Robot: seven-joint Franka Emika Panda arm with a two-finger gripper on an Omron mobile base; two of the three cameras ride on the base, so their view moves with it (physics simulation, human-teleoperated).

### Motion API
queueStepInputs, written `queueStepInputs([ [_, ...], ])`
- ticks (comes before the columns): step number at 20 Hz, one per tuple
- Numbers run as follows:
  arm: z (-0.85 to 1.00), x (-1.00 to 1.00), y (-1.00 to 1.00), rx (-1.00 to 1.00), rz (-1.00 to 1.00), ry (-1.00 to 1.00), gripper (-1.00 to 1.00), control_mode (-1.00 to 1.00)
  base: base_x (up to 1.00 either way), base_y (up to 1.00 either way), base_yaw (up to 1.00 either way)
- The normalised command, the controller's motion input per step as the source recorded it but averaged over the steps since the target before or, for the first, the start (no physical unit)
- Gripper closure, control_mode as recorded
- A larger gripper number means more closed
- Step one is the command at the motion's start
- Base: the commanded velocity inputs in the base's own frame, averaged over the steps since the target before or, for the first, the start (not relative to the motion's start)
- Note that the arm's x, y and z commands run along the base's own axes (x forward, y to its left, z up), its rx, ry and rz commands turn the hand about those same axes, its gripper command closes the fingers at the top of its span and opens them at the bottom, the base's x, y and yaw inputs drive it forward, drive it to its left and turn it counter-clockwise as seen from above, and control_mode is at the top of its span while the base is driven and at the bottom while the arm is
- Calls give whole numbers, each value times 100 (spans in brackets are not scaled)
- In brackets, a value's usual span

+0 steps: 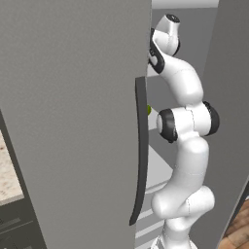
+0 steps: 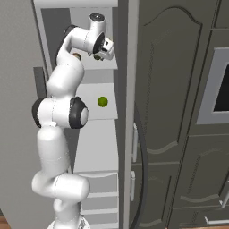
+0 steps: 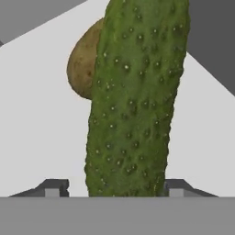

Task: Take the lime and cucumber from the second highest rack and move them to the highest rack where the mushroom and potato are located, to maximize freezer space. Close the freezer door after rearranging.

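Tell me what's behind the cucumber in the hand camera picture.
A brown potato pokes out from behind the cucumber, on the pale freezer shelf. The cucumber covers the potato's right part and whatever else lies behind it, so the mushroom can't be confirmed.

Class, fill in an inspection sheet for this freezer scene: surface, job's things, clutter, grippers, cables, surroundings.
Surface: pale shelves inside the open freezer.
Job's things: cucumber between the fingertips on the top shelf, in front of the potato; lime one shelf lower; freezer door open.
Clutter: nothing seen.
Grippers: gripper at the top shelf, fingertips on either side of the cucumber; grip cannot be told.
Cables: nothing seen.
Surroundings: dark panelled cupboard on the right.
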Motion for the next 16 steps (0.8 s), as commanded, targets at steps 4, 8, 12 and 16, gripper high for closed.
queueStepInputs([
  [4,-13,-5,6,-1,0,-7,-100,-100,0,0,0],
  [8,0,-28,1,0,0,-25,-100,-100,0,0,0],
  [12,-2,-51,0,0,0,-42,-100,-100,0,0,0],
  [16,-15,-54,0,0,0,-39,-100,-100,0,0,0],
])
